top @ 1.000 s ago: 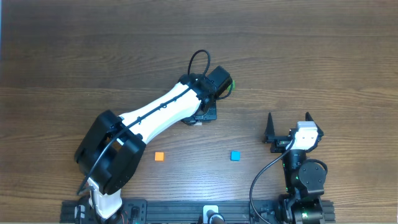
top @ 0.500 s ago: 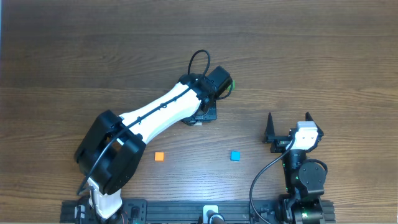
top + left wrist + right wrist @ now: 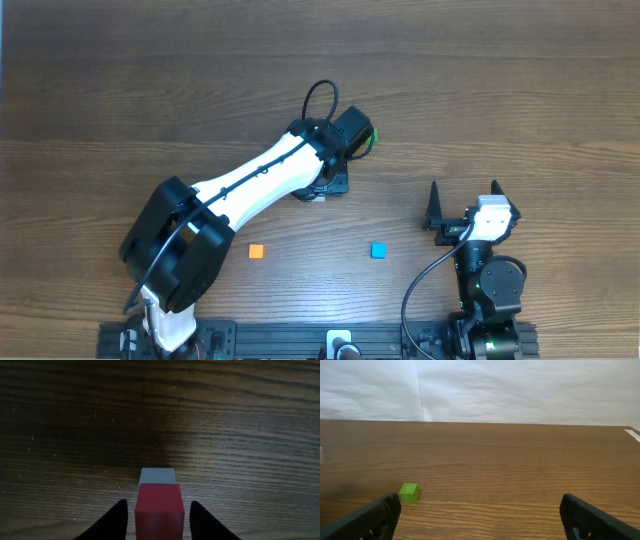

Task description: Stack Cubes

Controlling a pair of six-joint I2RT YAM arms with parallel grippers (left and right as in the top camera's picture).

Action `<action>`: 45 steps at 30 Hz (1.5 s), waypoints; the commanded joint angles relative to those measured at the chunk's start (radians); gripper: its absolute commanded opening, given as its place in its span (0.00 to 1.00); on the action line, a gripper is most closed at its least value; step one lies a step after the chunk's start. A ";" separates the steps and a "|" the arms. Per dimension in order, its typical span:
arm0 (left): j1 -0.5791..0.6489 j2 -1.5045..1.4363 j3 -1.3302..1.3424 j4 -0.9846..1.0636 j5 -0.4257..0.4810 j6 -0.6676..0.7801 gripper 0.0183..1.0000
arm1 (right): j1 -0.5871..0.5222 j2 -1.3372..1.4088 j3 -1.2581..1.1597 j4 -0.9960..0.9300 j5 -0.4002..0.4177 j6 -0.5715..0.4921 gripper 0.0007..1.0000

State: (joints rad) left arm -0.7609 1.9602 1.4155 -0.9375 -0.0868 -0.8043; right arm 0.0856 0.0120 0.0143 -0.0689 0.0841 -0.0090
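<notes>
the red cube (image 3: pixel 159 511) sits between the left gripper's (image 3: pixel 159 506) two dark fingers (image 3: pixel 116 521), with a thin strip of table showing on each side of it, so the jaws stand slightly wider than the cube and do not clamp it. a pale white cube (image 3: pixel 157 476) shows right against the red one's far edge; whether the red cube rests on top of it or just beside it cannot be told. in the top view the left arm (image 3: pixel 250 180) stretches from its base at the lower left up to the middle of the wooden table (image 3: pixel 520 90), its wrist tipped down over that spot

a green cube (image 3: pixel 409 493) lies on the table just past the left wrist. nearer the arm bases, an orange cube (image 3: pixel 256 251) and a blue cube (image 3: pixel 378 250) lie well apart from each other, both apart from either gripper

the right gripper (image 3: pixel 464 200) stays raised near its own base at the right, fingers spread wide with nothing between them, facing across bare wood toward the green cube
</notes>
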 commanded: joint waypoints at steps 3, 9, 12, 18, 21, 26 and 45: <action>0.021 -0.083 -0.011 -0.005 -0.016 0.042 0.42 | -0.006 -0.006 -0.009 0.002 -0.009 -0.007 0.99; 0.024 -0.316 -0.011 -0.105 -0.016 0.094 0.53 | -0.006 -0.006 -0.009 0.002 -0.009 -0.007 0.99; 0.017 -0.424 -0.011 -0.234 -0.020 0.093 0.54 | -0.006 -0.006 -0.009 0.002 -0.009 -0.007 0.99; 0.024 -0.448 -0.160 -0.338 -0.011 0.032 0.55 | -0.006 -0.006 -0.009 0.002 -0.009 -0.007 0.99; 0.047 -0.458 -0.284 -0.308 0.034 0.003 0.55 | -0.006 -0.006 -0.009 0.002 -0.009 -0.007 0.99; 0.079 -0.496 -0.482 -0.234 0.142 0.003 0.63 | -0.006 -0.006 -0.009 0.002 -0.009 -0.007 0.99; 0.080 -0.504 -0.657 0.014 0.108 0.071 0.86 | -0.006 -0.006 -0.009 0.002 -0.009 -0.007 0.99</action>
State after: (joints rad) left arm -0.6868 1.4696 0.7708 -0.9352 0.0624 -0.7479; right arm 0.0856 0.0120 0.0143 -0.0689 0.0837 -0.0090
